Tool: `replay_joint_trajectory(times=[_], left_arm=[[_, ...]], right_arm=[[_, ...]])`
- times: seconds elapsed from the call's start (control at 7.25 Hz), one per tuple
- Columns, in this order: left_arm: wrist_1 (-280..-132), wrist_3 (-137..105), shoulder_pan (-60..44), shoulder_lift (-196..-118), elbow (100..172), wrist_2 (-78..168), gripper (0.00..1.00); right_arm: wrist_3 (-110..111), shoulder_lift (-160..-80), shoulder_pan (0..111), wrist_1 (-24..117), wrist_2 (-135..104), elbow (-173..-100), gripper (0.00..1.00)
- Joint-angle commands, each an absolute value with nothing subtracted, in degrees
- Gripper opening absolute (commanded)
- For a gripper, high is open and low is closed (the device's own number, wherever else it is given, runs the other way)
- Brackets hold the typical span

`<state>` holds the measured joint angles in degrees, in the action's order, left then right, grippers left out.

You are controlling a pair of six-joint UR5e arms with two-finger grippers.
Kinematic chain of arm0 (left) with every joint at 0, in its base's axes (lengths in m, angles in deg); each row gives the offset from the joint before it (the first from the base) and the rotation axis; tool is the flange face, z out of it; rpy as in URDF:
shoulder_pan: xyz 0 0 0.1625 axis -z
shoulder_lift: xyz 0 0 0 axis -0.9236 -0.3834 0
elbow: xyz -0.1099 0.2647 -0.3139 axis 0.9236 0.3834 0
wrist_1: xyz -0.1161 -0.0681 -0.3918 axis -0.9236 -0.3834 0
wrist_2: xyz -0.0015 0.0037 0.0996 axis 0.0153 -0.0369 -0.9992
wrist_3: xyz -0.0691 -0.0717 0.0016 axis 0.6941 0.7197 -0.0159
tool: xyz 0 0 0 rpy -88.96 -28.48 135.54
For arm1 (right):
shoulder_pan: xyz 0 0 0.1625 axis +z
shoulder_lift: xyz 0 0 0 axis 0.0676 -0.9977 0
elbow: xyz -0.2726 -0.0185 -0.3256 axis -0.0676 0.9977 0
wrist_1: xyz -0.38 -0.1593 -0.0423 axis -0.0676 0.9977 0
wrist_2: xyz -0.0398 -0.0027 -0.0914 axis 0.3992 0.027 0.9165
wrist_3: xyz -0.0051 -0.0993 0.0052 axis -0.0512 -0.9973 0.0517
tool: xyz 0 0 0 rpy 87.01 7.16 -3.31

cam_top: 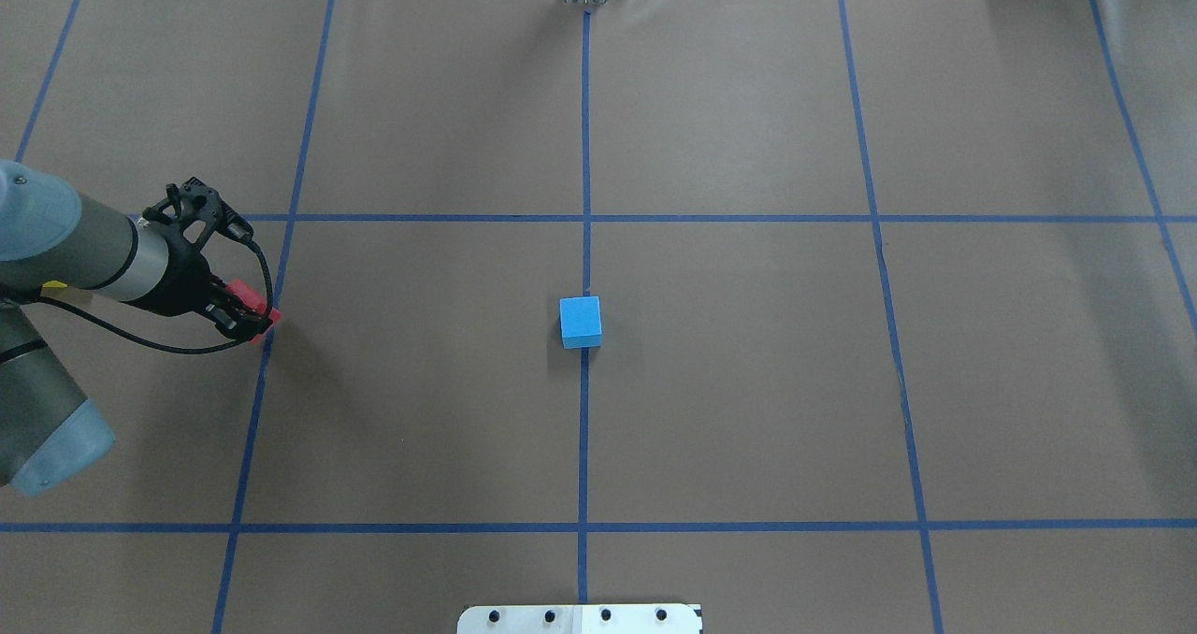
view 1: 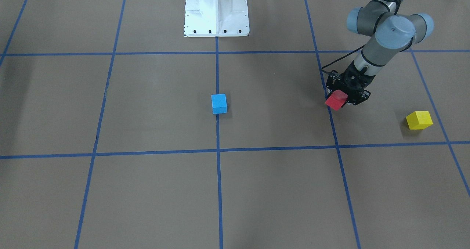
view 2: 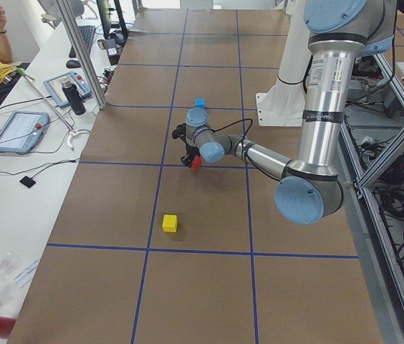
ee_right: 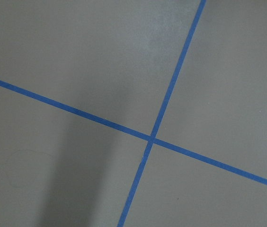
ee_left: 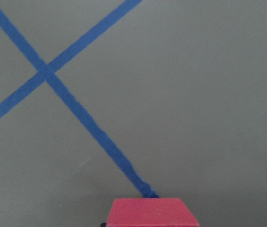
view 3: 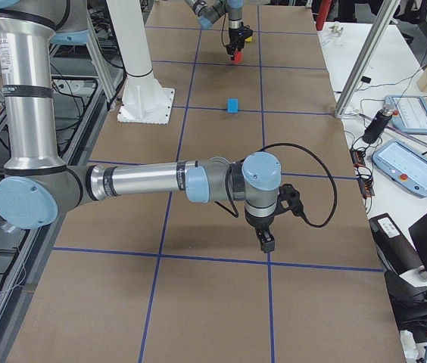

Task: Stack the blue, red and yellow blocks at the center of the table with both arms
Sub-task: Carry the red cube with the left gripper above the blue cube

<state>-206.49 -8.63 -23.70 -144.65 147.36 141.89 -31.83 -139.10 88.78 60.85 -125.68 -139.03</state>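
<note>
By a blue tape line [view 1: 333, 129], left pincer [view 1: 341, 98] grips the red block [view 1: 335, 101].

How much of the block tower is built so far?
Done: the blue block sits at the middle of the table. In hand: the left gripper holds the red block off to the side. Left: putting red on blue, then the yellow block, which lies alone on the table.

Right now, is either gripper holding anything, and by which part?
The left gripper holds the red block, pinched across opposite sides. The right gripper shows no block.
</note>
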Motion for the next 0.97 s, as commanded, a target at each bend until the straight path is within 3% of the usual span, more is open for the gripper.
replay_joint_trajectory(times=[0.0,0.41,0.83], left_arm=[[-193.21,0.65,-23.68,-152.40,153.00,142.42,0.00],[-176.83,20.13,-28.83,-172.79,149.78,141.63,0.00],[-177.50,34.42,-35.00,-187.05,135.91,135.84,0.00]], right_arm=[[-31.71,-142.88,88.94,60.40,-125.37,-137.50,0.99],[-31.54,-144.83,88.94,60.22,-123.53,-137.58,0.99],[-31.54,-144.74,88.94,60.22,-123.53,-137.58,0.99]])
